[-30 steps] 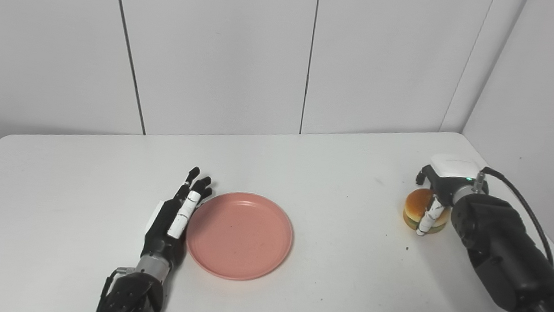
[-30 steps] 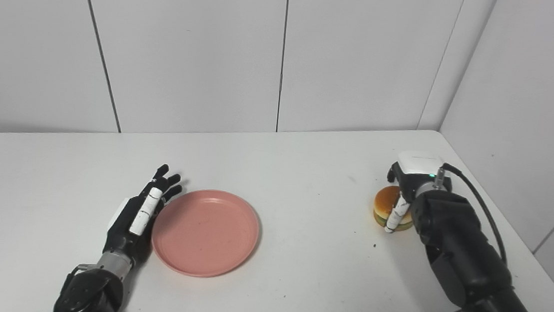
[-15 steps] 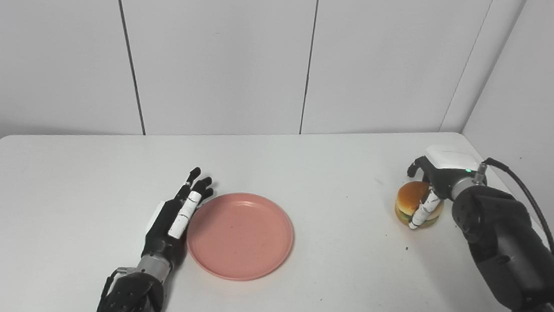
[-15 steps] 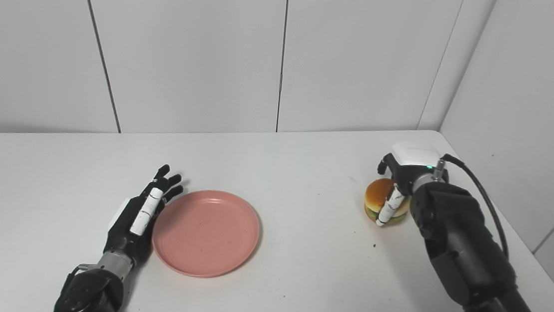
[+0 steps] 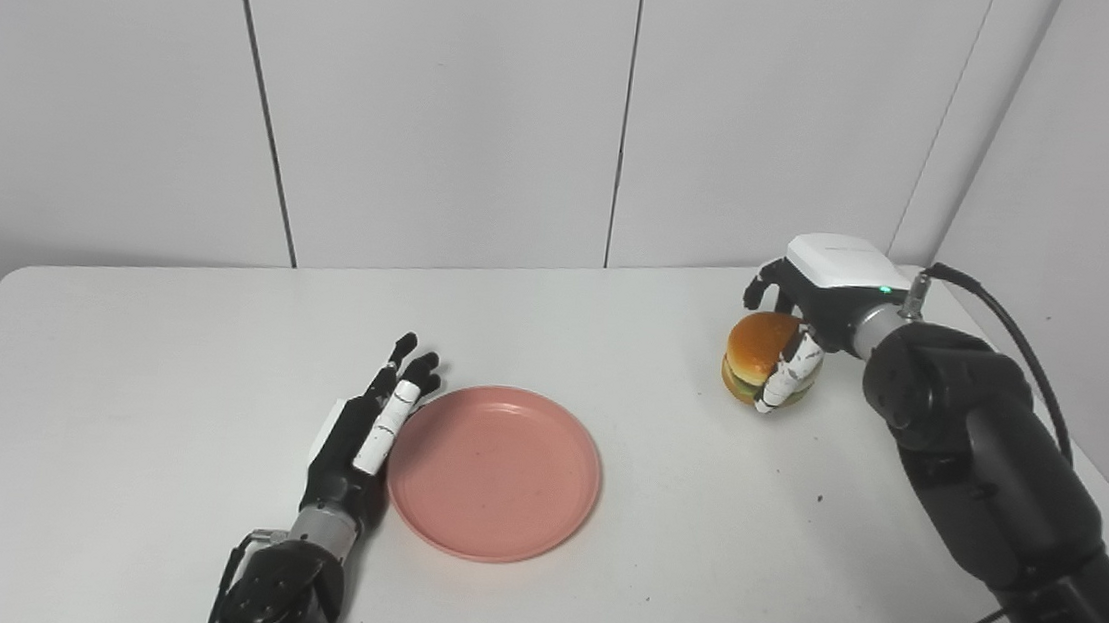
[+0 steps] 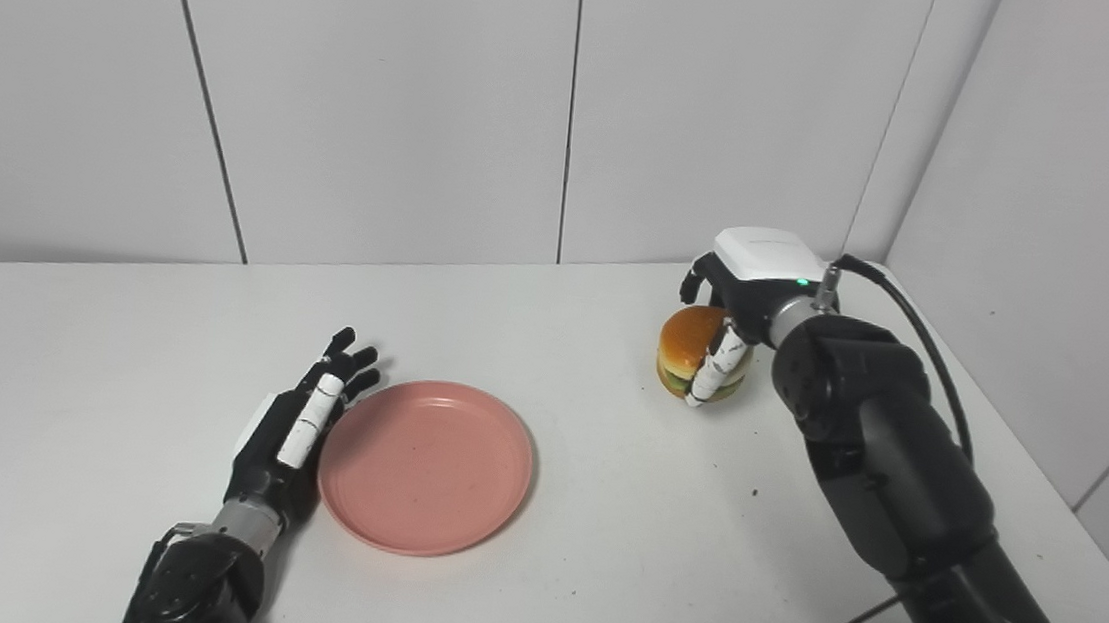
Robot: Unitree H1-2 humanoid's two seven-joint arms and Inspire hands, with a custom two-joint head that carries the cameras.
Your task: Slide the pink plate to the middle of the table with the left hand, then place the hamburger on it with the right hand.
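Risk sits mainly with the hamburger [image 5: 759, 358], pinched in the right hand [image 5: 795, 318] above the table [image 5: 106, 393] and well apart from the pink plate [image 5: 496, 471]: it could slip or be let go short of the rim. The left hand [image 5: 365, 435], fingers spread flat, touches the plate's left edge and might nudge it; plain white wall panels enclose the white table.

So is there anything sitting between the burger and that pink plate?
No. Between the hamburger, held in the right robot hand, and the pink plate lies only bare table, in both eye views.
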